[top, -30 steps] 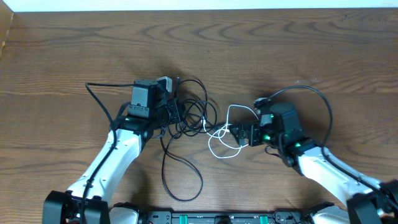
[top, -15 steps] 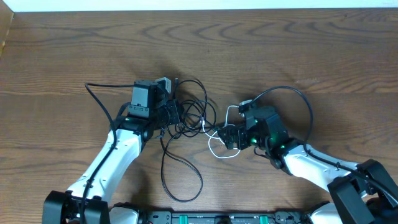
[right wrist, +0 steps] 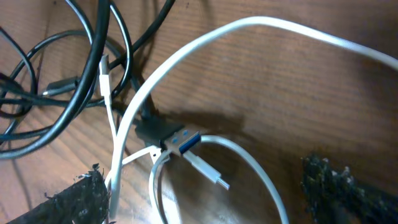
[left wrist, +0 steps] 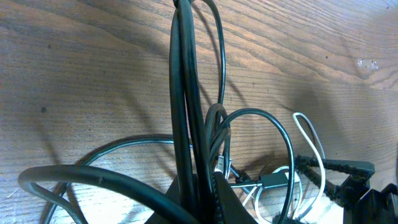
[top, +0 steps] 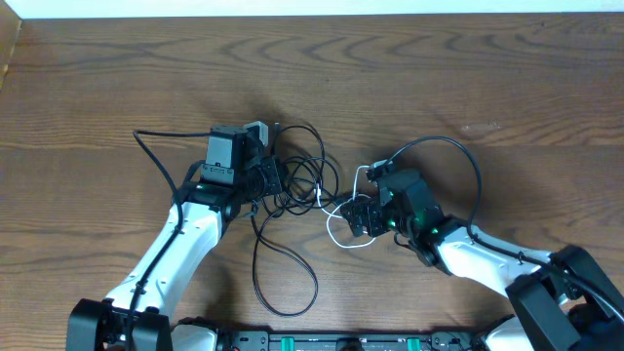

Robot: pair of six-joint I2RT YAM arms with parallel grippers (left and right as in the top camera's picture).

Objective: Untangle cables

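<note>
Overhead view, Sam, and it's nearly all table [top: 97,78]: dark brown wood with heavy wavy grain filling the frame. What's round the edges?

Not much room to see, Jo. A thin white strip [top: 312,8] runs along the top and a paler wooden edge [top: 8,49] sits at upper left. A black rail [top: 351,341] with green bits lies along the bottom. There's a pale smudge [top: 483,127] on the wood, right of centre.

And the tangle?

Dead centre. The black cables [top: 302,166] are looped in a knot just left of centre, with one long loop [top: 292,283] trailing toward the bottom. The white cable [top: 343,239] curls just right of them, overlapping the knot.

Left gripper [top: 271,177]?

Clenched at the left side of the knot. On its wrist camera, black cords run straight up the frame from where the jaws sit, so it's clamped on the black cables.

Right gripper [top: 356,216]?

Jaws spread wide, down over the white cable. On the right wrist view the fingertips [right wrist: 74,199] sit at the lower corners. The white cable passes between them, right beside the one at lower left, and nothing is pinched. A blue-tongued USB plug [right wrist: 183,142] lies on the wood between them, a silver-tipped connector [right wrist: 208,174] beside it.
</note>
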